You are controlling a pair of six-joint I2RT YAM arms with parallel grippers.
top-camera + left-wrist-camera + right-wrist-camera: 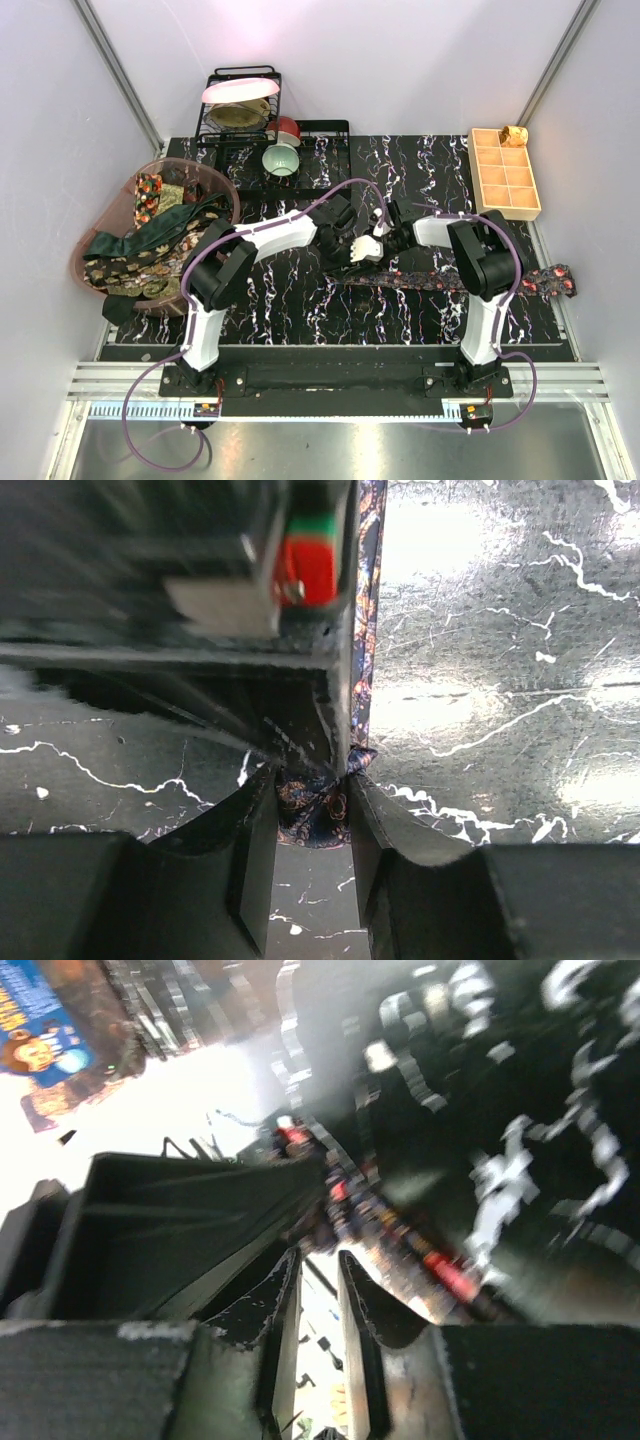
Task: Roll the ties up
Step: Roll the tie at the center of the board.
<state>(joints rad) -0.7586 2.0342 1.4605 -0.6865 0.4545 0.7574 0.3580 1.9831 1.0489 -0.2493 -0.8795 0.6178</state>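
1. My left claw [365, 250] is reaching to the centre of the table [300, 295], and my right claw [392, 222] is hanging just beside it toward 1 o'clock.
2. In the left wrist view, my left claw [312, 800] is pinching a bunched fold of the dark patterned tie [366, 630]. Its fingers [255, 850] are pressing on the cloth from both sides, and the rest of the tie is running away toward 12 o'clock over the marbled table [500, 680].
3. From above, the tie [450, 278] is lying flat on the table. It is stretching from my left claw toward 3 o'clock, passing under my right arm, and its far end is lying near the table's right edge.
4. The right wrist view is blurring badly. My right claw [315, 1270] is showing its fingers [275, 1330] close together with a narrow bright slit between them, and I cannot tell whether they are gripping anything. The red-dotted tie [420, 1245] is lying just beyond the tips, toward 1 o'clock.
5. More ties [150, 235], green and brown-gold, are lying heaped in the pink basket [190, 165] at 9 o'clock.
6. A tan gridded tray [478, 170] is sitting at 2 o'clock, well apart from both claws.
7. A black dish rack [245, 120] is standing at 11 o'clock, with a pale green bowl [282, 160] beside it.
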